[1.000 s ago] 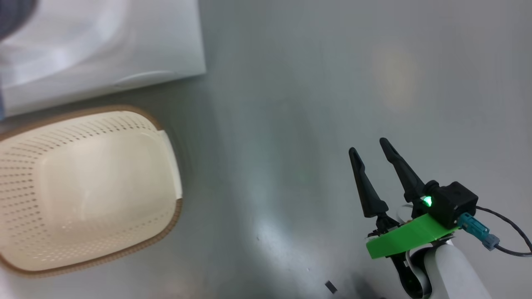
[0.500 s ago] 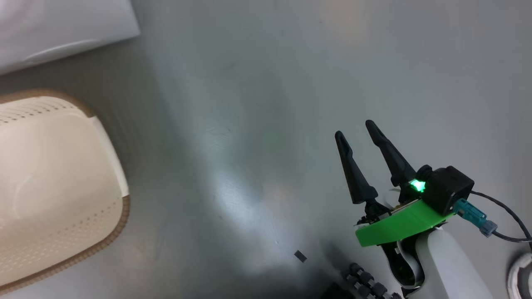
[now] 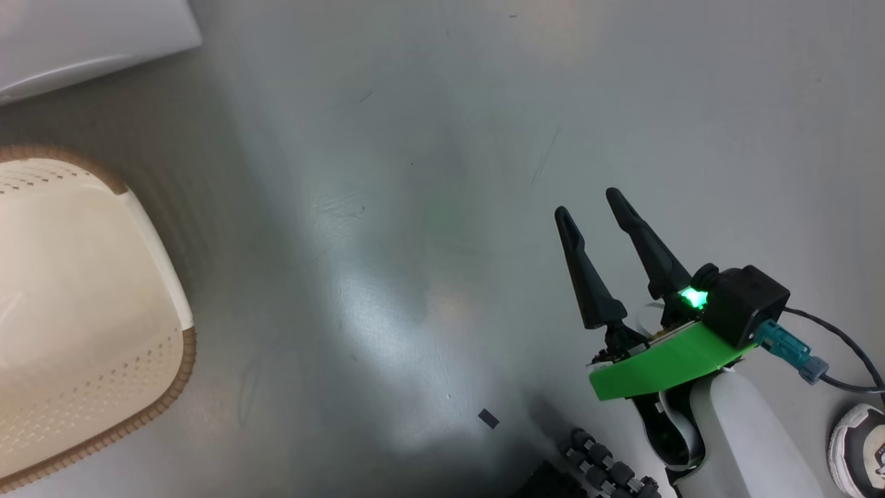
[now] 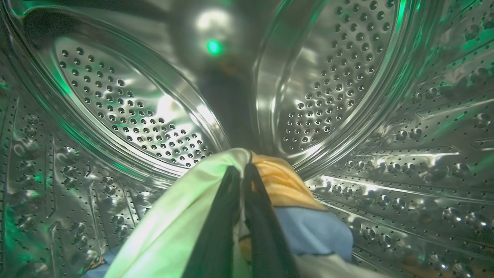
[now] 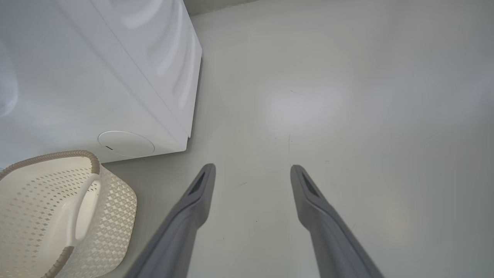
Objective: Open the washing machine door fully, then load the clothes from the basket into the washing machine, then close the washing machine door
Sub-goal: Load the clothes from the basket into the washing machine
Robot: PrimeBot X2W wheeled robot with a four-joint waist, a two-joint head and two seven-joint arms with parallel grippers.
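Down on head view: basket sits left on floor, R gripper fingers spread, empty. L wrist view: L gripper fingers pinching clothes inside washing machine. They look soft, light, floppy, so I'd grab a bunched fold. R wrist view: basket just beside washing machine.

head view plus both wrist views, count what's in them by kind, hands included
hands: 2 (left hand, right hand)
basket: 1
washing machine: 1
bundle of clothes: 1
shoe: 1
total: 6
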